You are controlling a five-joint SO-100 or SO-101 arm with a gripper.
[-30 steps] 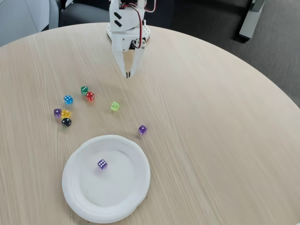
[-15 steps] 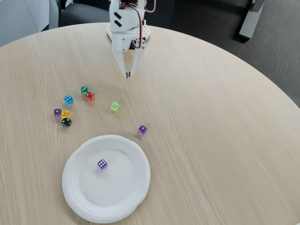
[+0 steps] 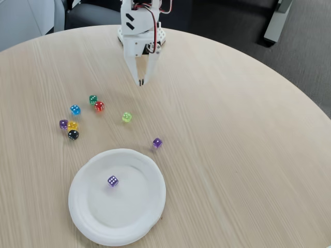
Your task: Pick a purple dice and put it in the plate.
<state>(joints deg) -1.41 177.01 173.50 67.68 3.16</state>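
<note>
Purple dice [image 3: 113,181] lying inside the plate [image 3: 150,175], near its middle.

Beyond the plate rim a second purple die [image 3: 157,143] sits on the table [image 3: 232,129]; farther left a cluster of coloured dice [image 3: 73,124]. At the far edge, the gripper [image 3: 140,81] points down, fingers closed, empty.

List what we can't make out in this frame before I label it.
- Arm above the gripper: cut off by the top edge of the fixed view.
- Pip counts on the small dice, e.g. the black die and yellow die: too small.
- Purple dice in the plate: hidden faces unreadable.
- Table: cut off by the left, right and bottom edges.
</note>
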